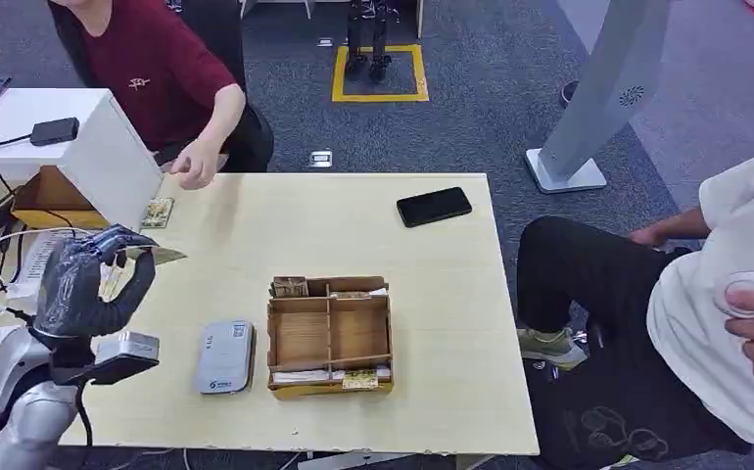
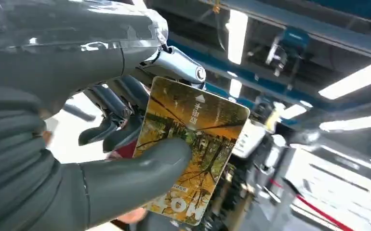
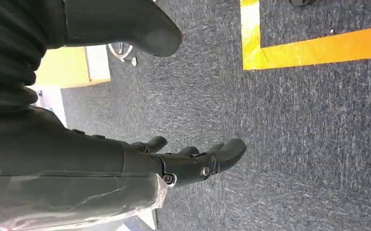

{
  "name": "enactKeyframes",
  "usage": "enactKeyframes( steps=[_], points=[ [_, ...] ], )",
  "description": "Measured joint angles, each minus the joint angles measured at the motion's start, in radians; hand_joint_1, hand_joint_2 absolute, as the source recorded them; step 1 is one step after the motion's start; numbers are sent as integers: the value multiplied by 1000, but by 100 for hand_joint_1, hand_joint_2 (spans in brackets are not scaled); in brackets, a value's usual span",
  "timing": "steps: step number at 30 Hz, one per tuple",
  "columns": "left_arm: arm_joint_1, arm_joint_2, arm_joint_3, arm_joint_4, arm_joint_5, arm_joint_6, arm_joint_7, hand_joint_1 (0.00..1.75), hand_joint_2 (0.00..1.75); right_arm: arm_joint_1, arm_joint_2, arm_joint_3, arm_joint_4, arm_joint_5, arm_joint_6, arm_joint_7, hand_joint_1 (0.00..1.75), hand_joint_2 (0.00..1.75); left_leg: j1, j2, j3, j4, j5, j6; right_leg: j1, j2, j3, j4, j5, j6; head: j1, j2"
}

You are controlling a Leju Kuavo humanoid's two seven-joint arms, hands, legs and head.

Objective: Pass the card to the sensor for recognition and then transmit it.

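My left hand (image 1: 94,284) is raised above the table's left side and pinches a card (image 1: 154,256) between thumb and fingers. In the left wrist view the card (image 2: 193,144) shows an autumn-tree picture, with my thumb (image 2: 140,173) pressed on its face. The grey card sensor (image 1: 225,356) lies flat on the table, below and right of that hand. My right hand (image 3: 193,161) hangs over the grey carpet with fingers loosely spread and nothing in it.
A cardboard divider box (image 1: 329,335) with cards stands beside the sensor. A black phone (image 1: 434,207) lies at the far right of the table (image 1: 451,323). A white box (image 1: 109,147) and another card (image 1: 158,211) sit at far left. One person's hand (image 1: 195,168) hovers over the far edge; another person sits at right.
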State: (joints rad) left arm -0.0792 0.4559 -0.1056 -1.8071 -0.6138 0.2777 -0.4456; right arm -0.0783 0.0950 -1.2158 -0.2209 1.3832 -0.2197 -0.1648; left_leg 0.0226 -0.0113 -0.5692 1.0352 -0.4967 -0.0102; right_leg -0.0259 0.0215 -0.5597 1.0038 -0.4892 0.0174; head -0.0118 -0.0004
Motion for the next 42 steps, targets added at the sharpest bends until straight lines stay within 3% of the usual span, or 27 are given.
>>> enactKeyframes(
  steps=[8, 10, 12, 13, 19, 24, 26, 29, 30, 31, 32, 42],
  points=[
    [-92, 20, 50, 81, -188, 63, 128, 175, 175, -3, 2, 7, 0, 10, 0, -2, 0, 175, 0, 0, 0, 0, 0, 0, 0, -1, 0, 0, 1, 0, 0, 0],
    [-133, 28, 55, 134, -294, 107, 191, 166, 175, -3, 3, 13, 1, 16, 3, -5, 0, 175, 0, 0, 0, 0, 1, -1, 0, -1, 0, 0, 1, -1, 0, 0],
    [-181, 30, 63, 209, -330, 140, 221, 159, 175, -5, 3, 21, 2, 21, 3, -2, 0, 175, 0, 0, 0, 0, 1, -1, 0, -1, 0, 0, 1, -1, 0, 0],
    [-201, 29, 64, 242, -333, 152, 225, 175, 175, -6, 3, 23, 3, 21, 3, 0, 0, 175, 0, 0, 0, 0, 1, -1, 0, -1, 0, 0, 1, -1, 0, 0],
    [-246, 21, 65, 384, -338, 185, 224, 169, 175, -7, 3, 26, 3, 24, 3, 9, 0, 175, 0, 0, 0, 0, 1, -1, 0, 0, 0, 0, 1, -1, 0, 0],
    [-250, 15, 65, 413, -340, 185, 222, 175, 175, -7, 3, 26, 3, 24, 1, 4, 0, 175, 0, 0, -1, 0, 1, -1, 0, 0, -1, 0, 1, -1, 0, 0],
    [-252, 13, 65, 420, -340, 185, 222, 157, 175, -7, 3, 26, 3, 24, 1, 4, 0, 175, 0, 0, -1, 0, 1, -1, 0, 0, -1, 0, 1, -1, 0, 0],
    [-252, 9, 65, 431, -340, 185, 222, 161, 175, -8, 3, 27, 3, 25, 1, 0, 0, 175, 0, 0, -1, 0, 1, -1, 0, 0, -1, 0, 1, -1, 0, 0],
    [-252, 9, 65, 434, -340, 185, 222, 155, 175, -8, 3, 27, 3, 26, 0, -2, 0, 175, 0, 1, -1, 0, 1, -1, 0, 1, -2, 0, 1, -1, 0, 0],
    [-252, 9, 65, 437, -340, 185, 222, 66, 175, -8, 3, 27, 3, 26, 0, -3, 0, 175, 0, 1, -1, 0, 1, -1, 0, 1, -2, 0, 1, -1, 0, 0],
    [-253, 8, 65, 440, -340, 185, 222, 0, 175, -8, 3, 28, 3, 26, 0, -3, 0, 175, 0, 1, -1, 0, 1, -1, 0, 1, -2, 0, 1, -1, 0, 0],
    [-252, -11, 65, 445, -270, 187, 202, 0, 175, -8, 3, 33, 3, 26, -2, 4, 0, 175, 0, 1, -1, 0, 1, -1, 0, 1, -2, 0, 1, -1, 0, 0]
  ],
)
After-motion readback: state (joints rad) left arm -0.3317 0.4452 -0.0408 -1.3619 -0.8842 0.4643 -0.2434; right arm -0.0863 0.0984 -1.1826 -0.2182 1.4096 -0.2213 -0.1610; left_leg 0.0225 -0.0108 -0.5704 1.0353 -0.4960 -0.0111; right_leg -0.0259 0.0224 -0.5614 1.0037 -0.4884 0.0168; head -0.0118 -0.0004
